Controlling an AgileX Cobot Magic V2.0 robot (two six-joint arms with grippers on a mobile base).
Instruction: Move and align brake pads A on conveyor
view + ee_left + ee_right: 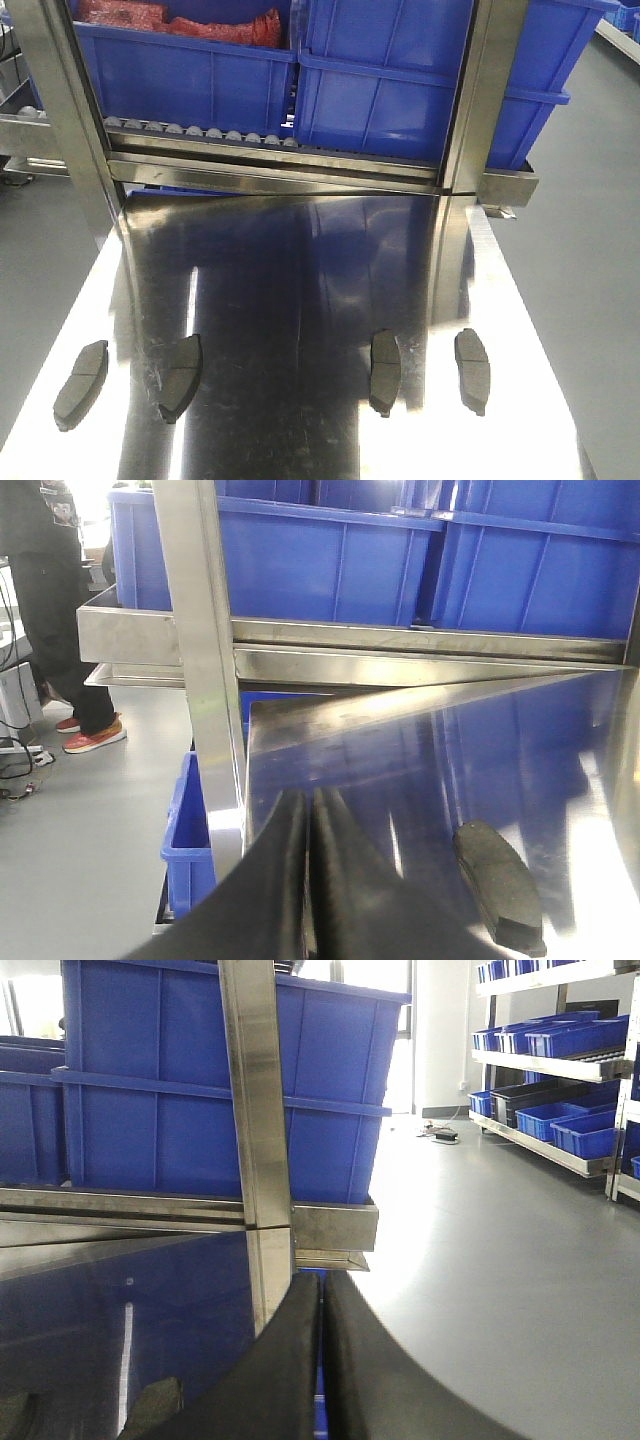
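Note:
Several dark grey brake pads lie in a loose row on the shiny steel tabletop (300, 290): one at the far left (82, 384), one beside it (180, 377), and two on the right (385, 372) (472, 370). This tabletop is the conveyor. My left gripper (308, 805) is shut and empty at the table's left edge, with a pad (500, 885) to its right. My right gripper (322, 1280) is also shut and empty at the table's right edge, with a pad (150, 1410) to its lower left. Neither gripper appears in the front view.
Blue bins (380, 90) stand on a roller rack (200, 133) behind the table, between steel posts (70, 110) (480, 90). A blue bin (195, 830) sits on the floor to the left, where a person (60, 600) stands. Shelving with bins (560, 1080) lines the far right.

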